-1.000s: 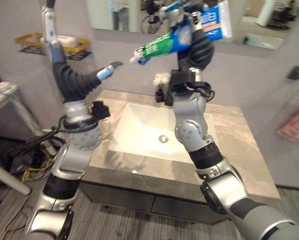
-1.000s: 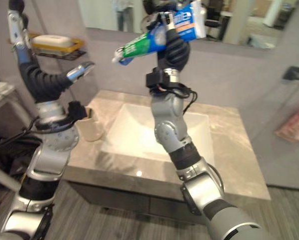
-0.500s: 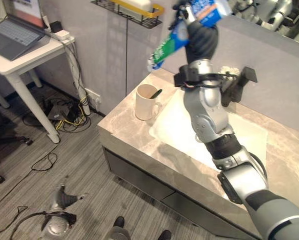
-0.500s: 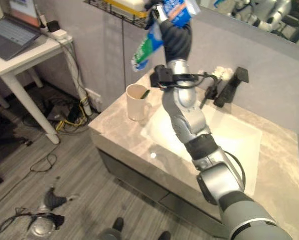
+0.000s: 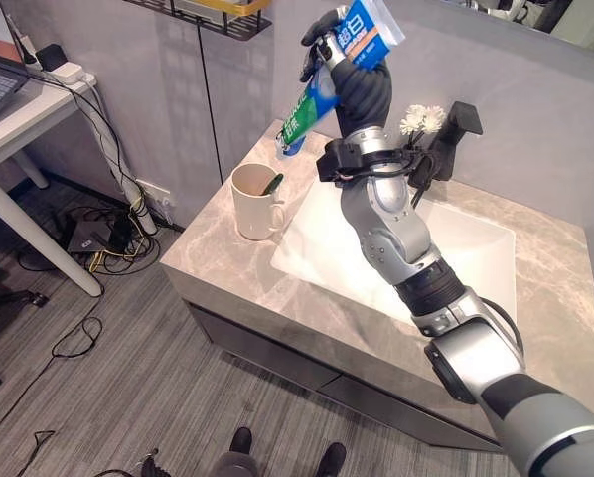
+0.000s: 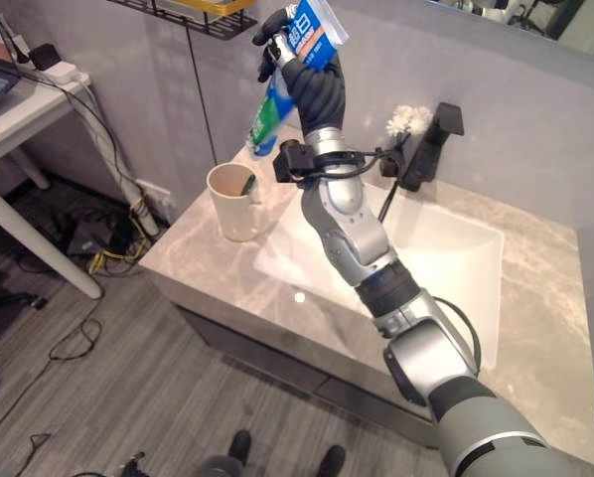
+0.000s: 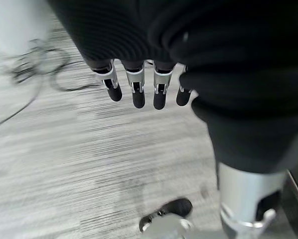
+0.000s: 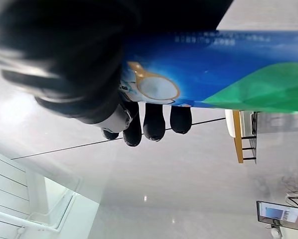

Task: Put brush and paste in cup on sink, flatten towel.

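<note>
A: One item looks done: a dark brush handle (image 5: 272,184) already stands in the cream cup (image 5: 253,204) at the table's (image 5: 227,268) left end, beside the basin.

B: And the paste?

A: The paste tube (image 5: 329,78) is high above the cup, cap tilted down toward it, with the right hand (image 5: 349,72) curled around it. No towel is visible, so flattening remains. The left hand (image 7: 139,84) hangs over the floor, fingers relaxed, empty.

B: What differs from earlier?

A: The camera has shifted, and the tube now hangs nearer the cup.
</note>
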Tool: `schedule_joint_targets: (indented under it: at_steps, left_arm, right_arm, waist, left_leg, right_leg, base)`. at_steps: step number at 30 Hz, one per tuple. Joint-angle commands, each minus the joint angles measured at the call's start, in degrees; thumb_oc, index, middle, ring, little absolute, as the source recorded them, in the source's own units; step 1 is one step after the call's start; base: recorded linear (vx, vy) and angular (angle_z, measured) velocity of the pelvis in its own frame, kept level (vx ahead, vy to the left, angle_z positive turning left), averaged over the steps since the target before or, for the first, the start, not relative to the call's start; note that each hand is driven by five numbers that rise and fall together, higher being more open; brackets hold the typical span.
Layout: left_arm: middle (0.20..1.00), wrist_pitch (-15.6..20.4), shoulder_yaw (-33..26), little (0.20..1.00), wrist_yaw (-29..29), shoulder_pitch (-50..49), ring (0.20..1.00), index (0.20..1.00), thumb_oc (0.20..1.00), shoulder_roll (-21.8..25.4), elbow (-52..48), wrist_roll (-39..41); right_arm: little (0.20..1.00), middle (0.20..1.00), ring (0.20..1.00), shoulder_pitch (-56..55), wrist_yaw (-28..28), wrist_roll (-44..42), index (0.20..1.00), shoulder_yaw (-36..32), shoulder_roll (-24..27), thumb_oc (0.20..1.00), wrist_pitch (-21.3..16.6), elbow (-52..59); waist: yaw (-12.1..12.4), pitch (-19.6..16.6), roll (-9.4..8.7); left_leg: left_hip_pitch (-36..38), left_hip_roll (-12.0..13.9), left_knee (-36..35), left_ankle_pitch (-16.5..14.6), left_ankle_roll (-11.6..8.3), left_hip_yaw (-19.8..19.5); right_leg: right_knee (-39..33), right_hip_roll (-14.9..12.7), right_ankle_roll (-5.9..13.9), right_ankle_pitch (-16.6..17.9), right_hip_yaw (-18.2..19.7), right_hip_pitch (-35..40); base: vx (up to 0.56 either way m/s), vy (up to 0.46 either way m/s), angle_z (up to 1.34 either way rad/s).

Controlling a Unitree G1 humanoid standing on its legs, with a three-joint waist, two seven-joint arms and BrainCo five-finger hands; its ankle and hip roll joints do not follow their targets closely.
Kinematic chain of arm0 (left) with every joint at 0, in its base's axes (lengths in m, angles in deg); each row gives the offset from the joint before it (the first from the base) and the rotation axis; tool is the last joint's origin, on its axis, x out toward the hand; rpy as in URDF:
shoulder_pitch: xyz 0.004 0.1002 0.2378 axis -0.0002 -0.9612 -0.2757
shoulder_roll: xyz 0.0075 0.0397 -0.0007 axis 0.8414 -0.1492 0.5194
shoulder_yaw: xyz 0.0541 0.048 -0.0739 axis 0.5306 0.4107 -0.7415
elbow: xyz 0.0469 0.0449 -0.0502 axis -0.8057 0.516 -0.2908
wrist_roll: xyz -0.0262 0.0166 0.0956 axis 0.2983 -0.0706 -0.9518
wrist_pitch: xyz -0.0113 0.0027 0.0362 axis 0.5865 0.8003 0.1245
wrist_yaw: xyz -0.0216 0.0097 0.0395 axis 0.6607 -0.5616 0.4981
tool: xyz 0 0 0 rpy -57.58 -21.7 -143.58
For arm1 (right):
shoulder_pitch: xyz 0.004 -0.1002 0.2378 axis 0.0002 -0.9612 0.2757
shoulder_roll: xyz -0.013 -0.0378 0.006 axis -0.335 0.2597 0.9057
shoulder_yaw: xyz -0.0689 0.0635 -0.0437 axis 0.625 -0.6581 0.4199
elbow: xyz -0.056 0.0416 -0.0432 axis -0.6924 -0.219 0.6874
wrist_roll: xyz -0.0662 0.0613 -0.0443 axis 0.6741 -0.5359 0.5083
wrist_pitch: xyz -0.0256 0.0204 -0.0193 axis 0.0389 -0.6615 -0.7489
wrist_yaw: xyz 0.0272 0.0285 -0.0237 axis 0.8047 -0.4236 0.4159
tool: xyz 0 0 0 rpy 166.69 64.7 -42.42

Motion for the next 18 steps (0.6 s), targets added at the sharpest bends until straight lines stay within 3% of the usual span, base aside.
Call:
schedule_joint_targets:
  at_steps: [1, 13, 18]
  left_arm:
    - [1.0, -0.3, 1.43, 1.0, 0.67, 2.8, 1.0, 1.0, 1.0, 2.59, 4.06, -1.25]
    - [1.0, -0.13, 4.71, 1.0, 1.0, 2.7, 1.0, 1.0, 1.0, 2.63, 1.08, -2.94]
    - [1.0, -0.61, 6.1, 1.0, 1.09, 2.93, 1.0, 1.0, 1.0, 2.89, 1.95, -4.31]
  right_arm:
    - [0.2, 0.2, 0.2, 7.66, -0.04, 1.1, 0.2, -1.04, -0.09, 0.2, -2.37, -1.8]
    - [0.2, 0.2, 0.2, 7.01, 0.57, 0.26, 0.2, -0.18, -2.74, 0.2, -2.05, -3.44]
    - [0.2, 0.2, 0.2, 7.11, 1.28, 0.25, 0.2, -0.4, -2.53, 0.2, -1.69, -6.79]
  waist:
    - [0.03, -1.57, -0.13]
    - [0.82, -1.08, -1.0]
    - [1.58, -0.51, -2.22]
  left_leg:
    - [-2.49, -2.0, -1.01, 0.9, 1.88, -0.91]
    - [-2.82, -2.14, -1.01, 0.81, 2.08, -2.2]
    - [-3.46, -2.19, -1.01, 0.82, 2.11, -2.86]
  right_leg:
    - [-0.1, -2.43, 3.37, -1.47, 4.01, 6.1]
    - [-0.1, -2.27, 3.48, -1.62, 3.31, 6.38]
    - [-0.1, -2.0, 3.54, -1.46, 2.98, 6.01]
  base:
    - [0.0, 0.0, 0.0]
    - [0.01, 0.001, 0.04]
    - [0.0, -0.002, 0.12]
